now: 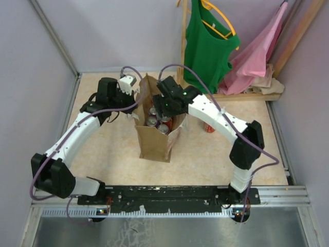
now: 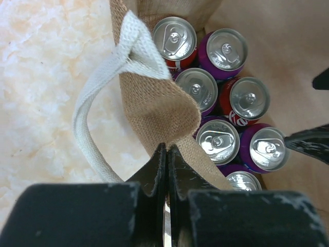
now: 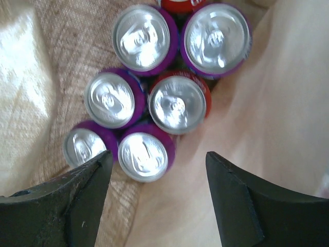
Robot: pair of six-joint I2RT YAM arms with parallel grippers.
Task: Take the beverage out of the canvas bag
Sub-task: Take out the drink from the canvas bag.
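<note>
Cans (image 3: 177, 103) fill the bag (image 1: 154, 141), packed upright shoulder to shoulder, purple and red with bright silver lids and ring-pulls. The bag stands mid-table (image 1: 103, 154), tall, tan and coarse-woven like burlap, its mouth open upward. The left gripper (image 2: 167, 149) has its black fingers pressed together on the bag's left rim, pinching a fold of the weave. A pale flat strap (image 2: 97, 108) loops out just beside it over the mottled peach tabletop. The right gripper (image 3: 158, 157) hangs over the bag's mouth with fingers spread wide, holding nothing. The cans sit right below it and the bag's smooth inner wall is close on one side. The cans touch one another, with hardly a gap between them. A loose can (image 1: 209, 127), red, sits on the table right of the bag, by the right arm. Behind, a green top (image 1: 205, 46) and a pink cloth (image 1: 257, 56) hang on a wood rack (image 1: 183, 41).
</note>
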